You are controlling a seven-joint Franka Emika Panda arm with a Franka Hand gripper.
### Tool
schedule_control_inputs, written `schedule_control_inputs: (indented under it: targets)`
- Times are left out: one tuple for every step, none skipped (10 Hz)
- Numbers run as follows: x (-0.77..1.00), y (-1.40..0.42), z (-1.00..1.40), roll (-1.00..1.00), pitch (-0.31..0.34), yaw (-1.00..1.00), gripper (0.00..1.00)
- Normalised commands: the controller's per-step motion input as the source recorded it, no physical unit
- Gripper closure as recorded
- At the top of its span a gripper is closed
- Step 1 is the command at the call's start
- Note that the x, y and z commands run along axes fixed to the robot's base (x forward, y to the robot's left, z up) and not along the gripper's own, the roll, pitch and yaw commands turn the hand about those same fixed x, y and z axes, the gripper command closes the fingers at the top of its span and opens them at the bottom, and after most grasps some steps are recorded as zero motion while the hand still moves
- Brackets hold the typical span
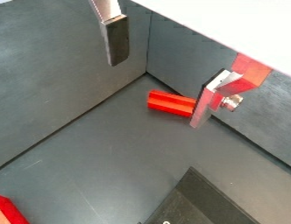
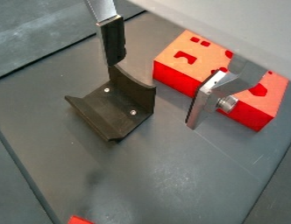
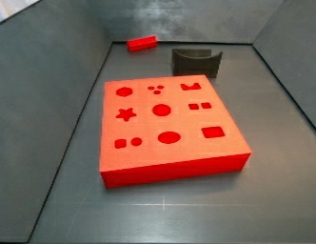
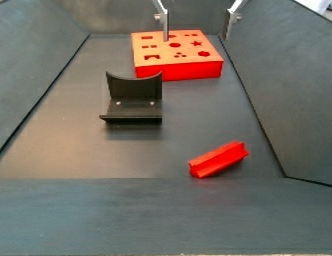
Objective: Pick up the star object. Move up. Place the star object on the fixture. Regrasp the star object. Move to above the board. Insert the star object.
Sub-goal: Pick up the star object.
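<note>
jaws hang released and empty, the gripper (image 2: pixel 154 74) high near the board (image 4: pixel 176 53), as the star piece (image 4: pixel 218 159) lies ungrasped on the floor.

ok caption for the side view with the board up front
Red board in front, fixture and star piece behind; end effector out of frame.

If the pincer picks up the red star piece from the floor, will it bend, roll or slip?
The star piece looks rigid, so it will probably not bend. Its ridged sides should keep it from rolling. It seems smooth, so it might slip. The pincer hangs open above the floor beside the fixture.
</note>
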Motion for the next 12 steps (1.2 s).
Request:
schedule_control_inputs:
  targets:
    - [-0.07, 0.10, -0.08, 0.00, 0.000, -0.08, 0.00]
    - [-0.13, 0.48, -0.32, -0.09, 0.000, -0.38, 0.00]
    - [-0.30, 0.41, -0.39, -0.04, 0.000, -0.48, 0.00]
    - [-0.32, 0.40, -0.40, -0.03, 0.000, -0.49, 0.00]
    - [-0.30, 0.41, -0.42, -0.03, 0.000, -0.49, 0.00]
    - [-0.30, 0.39, -0.43, -0.02, 0.000, -0.51, 0.00]
    - [-0.25, 0.40, -0.43, -0.05, -0.006, -0.48, 0.00]
    - [-0.14, 0.41, -0.43, -0.10, 0.000, -0.45, 0.00]
    - [-0.19, 0.40, -0.39, -0.09, 0.000, -0.46, 0.00]
    - [0.00, -0.04, 0.00, 0.07, 0.000, 0.00, 0.00]
    - [0.00, -0.03, -0.03, 0.00, 0.000, 0.00, 0.00]
    - [0.00, 0.10, -0.27, -0.04, 0.000, -0.39, 0.00]
